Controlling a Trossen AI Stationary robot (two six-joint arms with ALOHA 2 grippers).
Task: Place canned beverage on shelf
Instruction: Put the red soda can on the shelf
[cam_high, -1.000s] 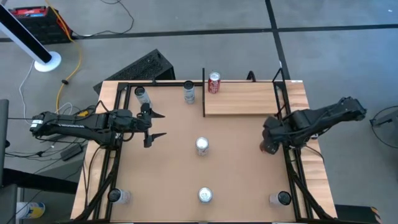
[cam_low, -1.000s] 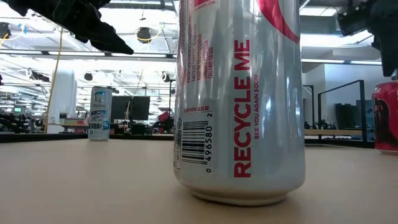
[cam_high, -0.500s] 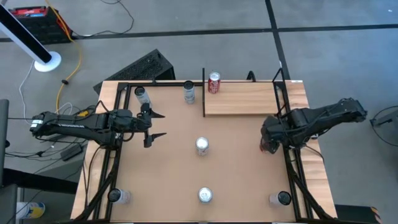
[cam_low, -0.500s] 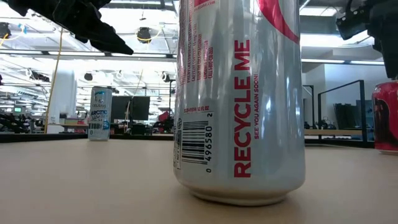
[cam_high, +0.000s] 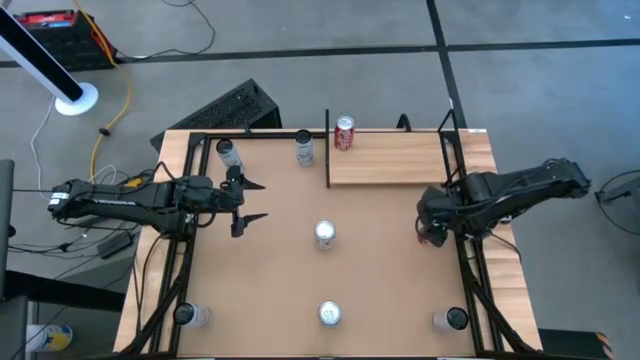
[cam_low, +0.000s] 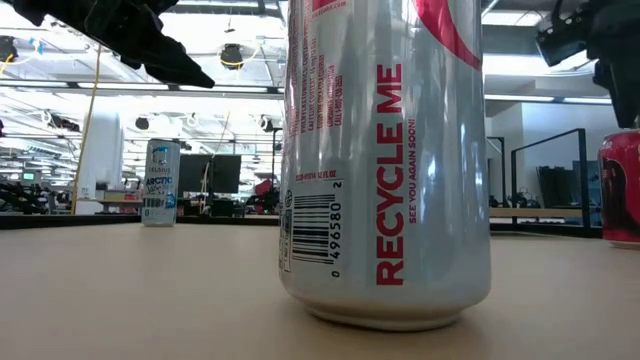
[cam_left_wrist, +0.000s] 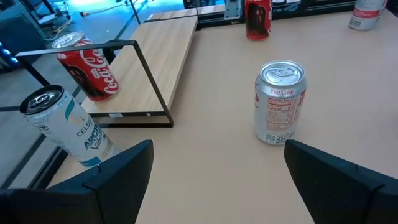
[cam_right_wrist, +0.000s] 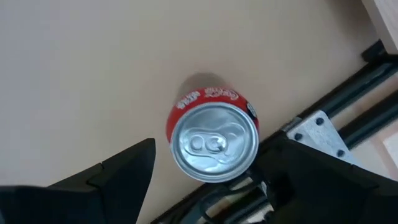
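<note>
A red cola can (cam_right_wrist: 214, 142) stands upright on the table by the right frame rail, seen from straight above. My right gripper (cam_right_wrist: 208, 180) hangs over it, open, one finger on each side and clear of the can; in the high view that gripper (cam_high: 430, 222) hides most of the can. The shelf (cam_high: 395, 160) lies at the table's far right, with another red can (cam_high: 344, 132) standing at its left end beside the black upright bar. My left gripper (cam_high: 247, 202) waits open over the table's left side, facing a silver diet cola can (cam_left_wrist: 280, 102).
Silver cans stand at the far left (cam_high: 228, 152), next to the shelf (cam_high: 305, 148), mid-table (cam_high: 325, 234) and at the near edge (cam_high: 330, 313). Two more cans sit in the near corners (cam_high: 190, 316) (cam_high: 447, 320). Black frame rails (cam_high: 470, 280) run along both sides.
My right gripper's fingers have spread wider. The left arm has not moved.
</note>
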